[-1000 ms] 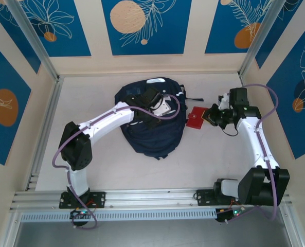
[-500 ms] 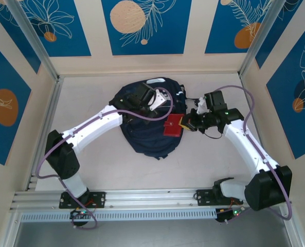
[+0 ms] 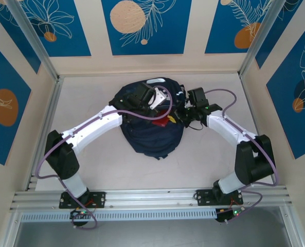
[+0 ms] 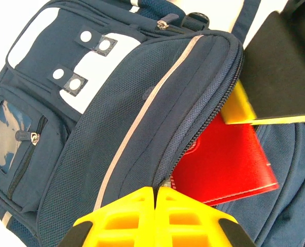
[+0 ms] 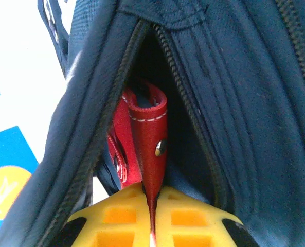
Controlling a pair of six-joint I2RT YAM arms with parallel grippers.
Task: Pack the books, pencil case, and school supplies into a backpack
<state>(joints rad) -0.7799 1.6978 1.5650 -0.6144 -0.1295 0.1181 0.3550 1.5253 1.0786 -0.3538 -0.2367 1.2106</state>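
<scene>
Left wrist view, bottom edge: the left gripper [image 4: 156,191] has its yellow fingers pressed tight together, pinching the zip edge of the backpack [image 4: 116,103]. Past them the navy flap with its pale stripe slants toward the upper right. Under it, at the right of the frame, a red case [image 4: 219,159] lies partly inside the opening, with a yellow and black finger of the other arm at its upper end. In the right wrist view, the right gripper [image 5: 151,200] sits at the bottom middle, its fingers clamped on the case's red strap [image 5: 149,134], which has white stitching and a metal snap. Beyond the fingers the strap stands in the dark gap between the backpack's two zip edges. From the top external view, the backpack lies at the middle of the table [image 3: 90,170], and both arms reach in to meet at its upper right part, where a sliver of red shows; blue wall panels [image 3: 142,25] stand at the back
</scene>
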